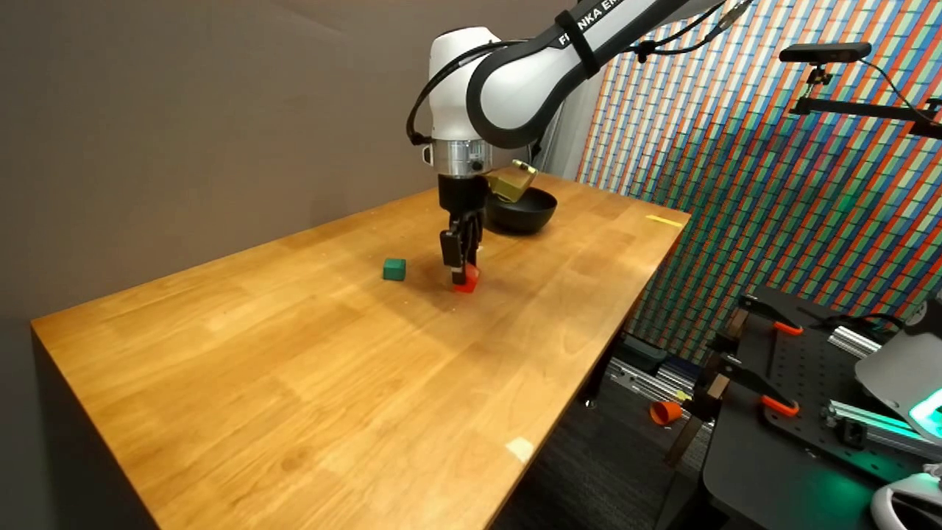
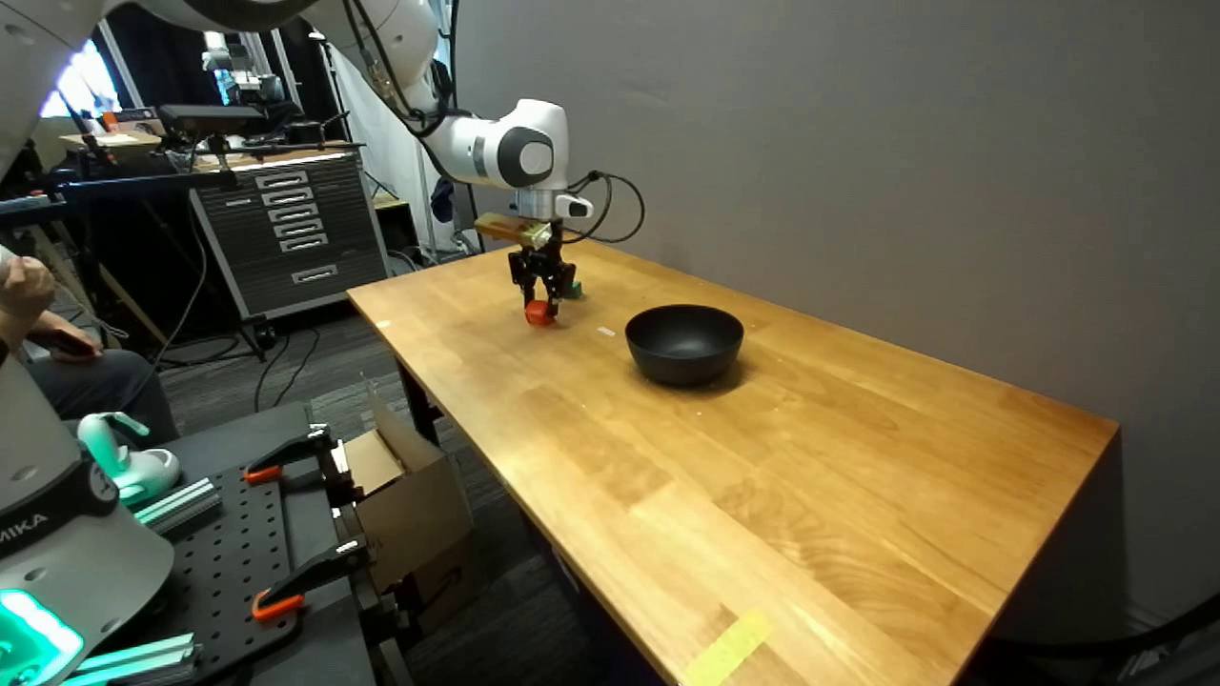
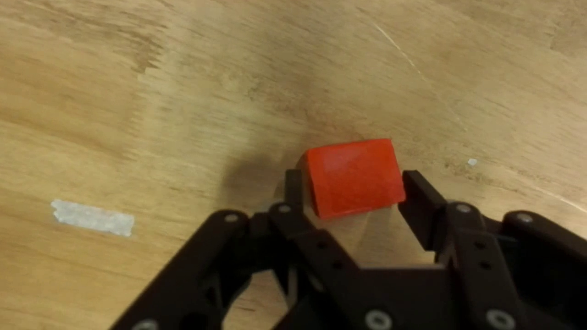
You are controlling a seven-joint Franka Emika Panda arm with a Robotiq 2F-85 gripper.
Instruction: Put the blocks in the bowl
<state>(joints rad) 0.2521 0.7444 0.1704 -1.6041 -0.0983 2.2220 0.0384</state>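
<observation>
Wrist view has the gripper [image 3: 352, 185] down at the red block [image 3: 355, 178], its fingers [image 3: 424, 206] close at both sides; whether they grip it, I cannot tell. In an exterior view the green block [image 1: 394, 269] rests near them on the worktop [image 1: 294, 405], closer to the wall [image 1: 221, 110]. A pale strip [image 2: 606, 332] lies between the red block and the black bowl [image 2: 684, 353], which stands upright, apart from both blocks.

The table [image 1: 331, 353] is bright and shiny, but I see dark floor [image 1: 570, 471] beside it. A green light [image 2: 33, 629] glows on the robot's base [image 2: 91, 572]. In the wrist view, a soft shadow [image 3: 252, 178] lies next to the red block [image 3: 357, 176], and the close parts of the black gripper [image 3: 353, 185] look blurry.
</observation>
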